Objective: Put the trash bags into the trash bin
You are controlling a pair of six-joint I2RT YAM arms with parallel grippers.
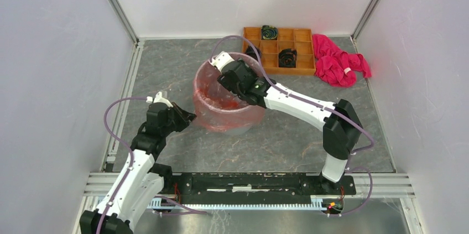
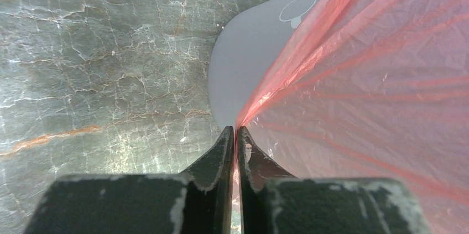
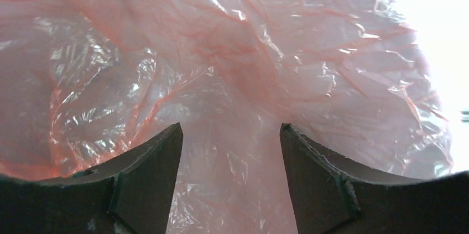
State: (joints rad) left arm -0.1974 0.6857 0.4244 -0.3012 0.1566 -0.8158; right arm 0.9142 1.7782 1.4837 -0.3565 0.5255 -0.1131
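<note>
My left pincer (image 2: 236, 130) grips the trash bag (image 2: 376, 107) at the trash bin's (image 2: 243, 62) eight o'clock. My right pincer (image 3: 231, 134) gapes inside it.

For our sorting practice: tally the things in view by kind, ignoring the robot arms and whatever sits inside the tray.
trash bin: 1
trash bag: 1
compartment tray: 1
pink cloth: 1
Total: 4

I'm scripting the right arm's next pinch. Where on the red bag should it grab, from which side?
Probably a raised crease of the bag inside the bin, from above: film there is slack and wrinkled, while the left gripper pinches the outer skirt taut.
</note>
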